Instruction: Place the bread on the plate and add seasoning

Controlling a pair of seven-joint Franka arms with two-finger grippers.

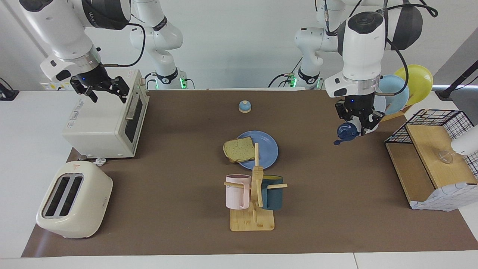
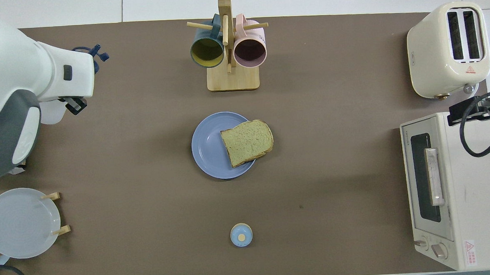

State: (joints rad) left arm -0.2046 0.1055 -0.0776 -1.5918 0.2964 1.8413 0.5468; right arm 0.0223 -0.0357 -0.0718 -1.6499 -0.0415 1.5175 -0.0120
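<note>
The bread [image 1: 239,148] [image 2: 247,142] lies on the blue plate [image 1: 267,151] [image 2: 207,149] at mid table, one edge overhanging the rim toward the right arm's end. My left gripper [image 1: 359,121] is shut on the seasoning [image 1: 346,131], a white bottle held tilted in the air with its navy cap [image 2: 94,55] pointing away from the robots. It hangs over bare mat beside the plate rack, well away from the plate. In the overhead view the hand hides most of the bottle. My right gripper [image 1: 107,93] waits open above the toaster oven.
A toaster oven [image 1: 108,119] and a cream toaster [image 1: 73,200] stand at the right arm's end. A mug tree [image 1: 255,194] stands just farther out than the plate. A small bell [image 1: 244,107] sits nearer the robots. A plate rack [image 1: 396,93] and a wire shelf [image 1: 429,160] occupy the left arm's end.
</note>
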